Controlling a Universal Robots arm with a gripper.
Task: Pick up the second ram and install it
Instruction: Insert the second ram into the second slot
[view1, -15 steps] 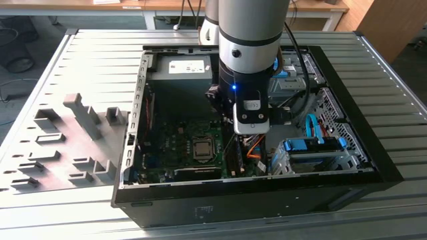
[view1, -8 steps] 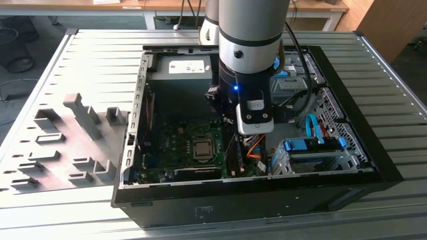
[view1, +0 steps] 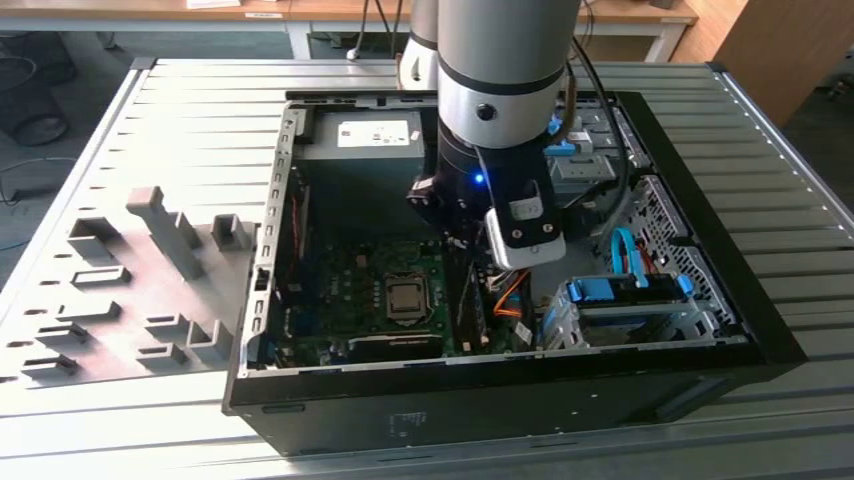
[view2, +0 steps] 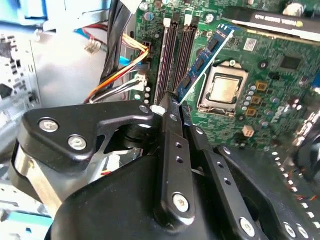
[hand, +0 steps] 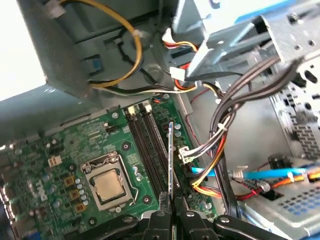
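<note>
The second ram (view2: 205, 60) is a narrow dark board with black chips, held by one end between my gripper's fingers (view2: 177, 102). In the first wrist view the ram (hand: 171, 155) shows edge-on as a thin strip rising from the gripper (hand: 172, 212). It hangs over the green motherboard (hand: 90, 145), in line with the long black memory slots (hand: 147, 145) beside the processor socket (hand: 107, 185). I cannot tell whether its lower edge touches a slot. In the exterior view the arm's wrist (view1: 501, 190) reaches down into the open computer case (view1: 507, 400).
Bundled cables (hand: 220, 130) run close beside the slots. A drive cage with blue parts (view1: 627, 300) fills the case on the exterior view's right, and the power supply (view1: 367, 135) sits at the back. Grey fixture blocks (view1: 160, 240) stand on the table at the exterior view's left.
</note>
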